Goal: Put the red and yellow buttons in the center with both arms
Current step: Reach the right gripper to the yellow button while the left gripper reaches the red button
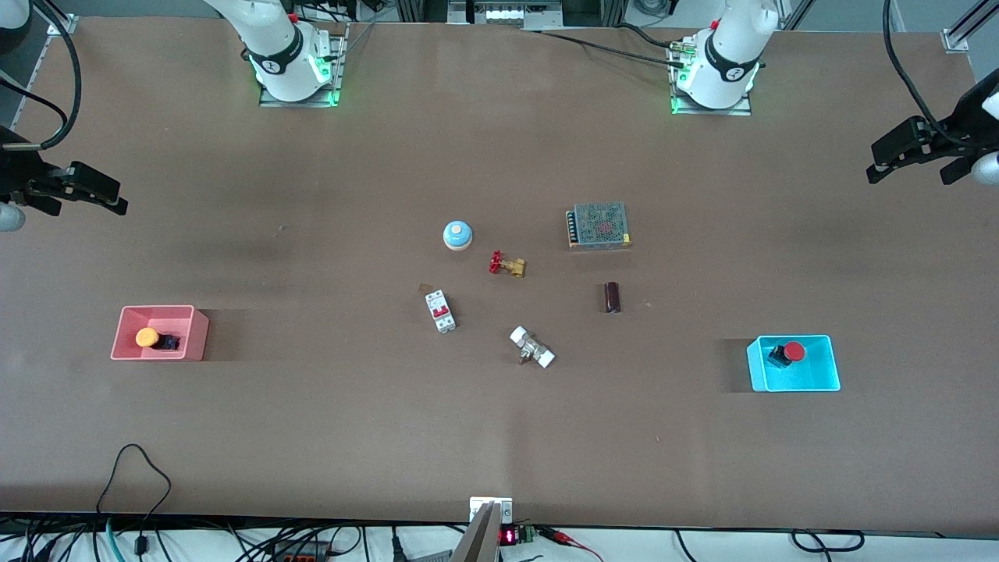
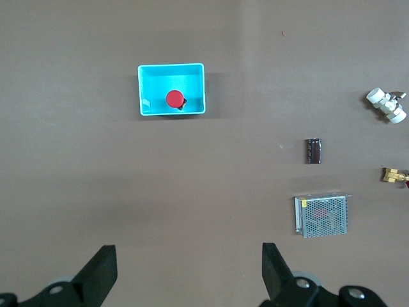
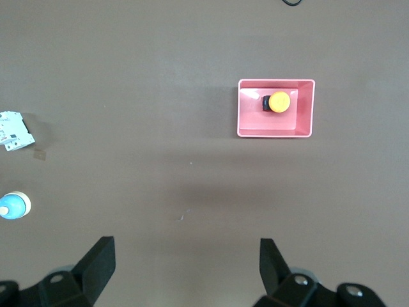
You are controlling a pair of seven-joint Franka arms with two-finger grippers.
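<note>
The cyan tray (image 1: 812,380) lies nearest the front camera, toward the left arm's end of the desk (image 1: 312,437), at about four o'clock from the desk's middle. The red button (image 1: 788,353) lies on its side inside it. At about eight o'clock, toward the right arm's end, the pink tray (image 1: 187,332) holds the yellow button (image 1: 152,338), also tipped over.

Around the middle lie a white pipe fitting (image 1: 532,347), a circuit breaker (image 1: 440,311), a dark capacitor (image 1: 613,297), a brass valve with a red handwheel (image 1: 507,264), a light-blue dome (image 1: 458,235) and a mesh-cased power supply (image 1: 599,225).

The left hand (image 2: 188,272) hangs over bare desk at the left arm's end, fingers spread wide and holding nothing. The right hand (image 3: 186,268) hangs likewise over the right arm's end, released and empty.
</note>
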